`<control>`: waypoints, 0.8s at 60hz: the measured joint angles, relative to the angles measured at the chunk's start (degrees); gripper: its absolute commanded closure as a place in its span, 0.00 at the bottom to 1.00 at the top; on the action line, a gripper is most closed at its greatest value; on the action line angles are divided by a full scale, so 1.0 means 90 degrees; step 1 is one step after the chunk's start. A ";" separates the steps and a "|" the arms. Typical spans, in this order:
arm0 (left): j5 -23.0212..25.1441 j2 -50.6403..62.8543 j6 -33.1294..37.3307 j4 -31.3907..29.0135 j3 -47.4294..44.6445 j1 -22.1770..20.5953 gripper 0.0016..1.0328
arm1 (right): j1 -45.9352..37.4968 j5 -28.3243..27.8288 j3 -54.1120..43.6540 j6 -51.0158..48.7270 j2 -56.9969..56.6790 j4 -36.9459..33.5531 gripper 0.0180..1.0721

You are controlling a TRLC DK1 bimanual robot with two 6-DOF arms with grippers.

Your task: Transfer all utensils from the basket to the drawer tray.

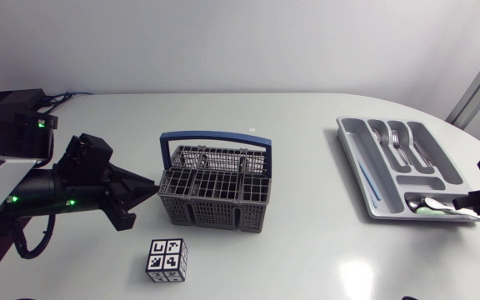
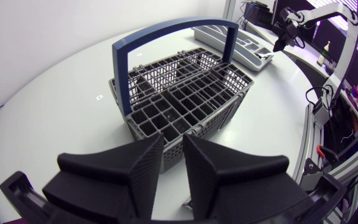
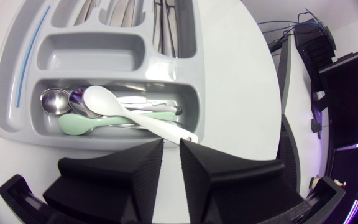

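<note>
Basket [image 1: 214, 198]: apparently emptied.
Drawer tray [image 1: 352, 154]: right of basket, utensils [image 1: 398, 142] sorted by compartment.
Jaws: both pairs slightly apart, empty; nothing left to carry.

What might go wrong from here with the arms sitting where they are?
1. The white plastic spoon lies slanted in the grey plastic drawer tray, its handle tip at the rim just ahead of the right gripper. A careless move there might catch it and flick it out.
2. The left gripper sits close to the grey mesh basket. Any forward drift would likely shove it.
</note>
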 measured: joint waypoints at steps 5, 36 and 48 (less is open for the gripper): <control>0.0000 0.0000 0.0000 0.0000 0.0000 -0.0002 0.76 | -0.0202 -0.0029 0.0063 -0.0032 0.0245 -0.0022 0.94; 0.0017 -0.0034 0.0000 -0.0005 0.0000 -0.0015 0.76 | -0.0668 -0.0119 0.0838 -0.0143 0.1151 0.0010 0.94; 0.0017 -0.0104 -0.0002 -0.0002 0.0000 -0.0015 0.76 | -0.0544 -0.0114 0.0886 -0.0138 0.1190 0.0083 0.94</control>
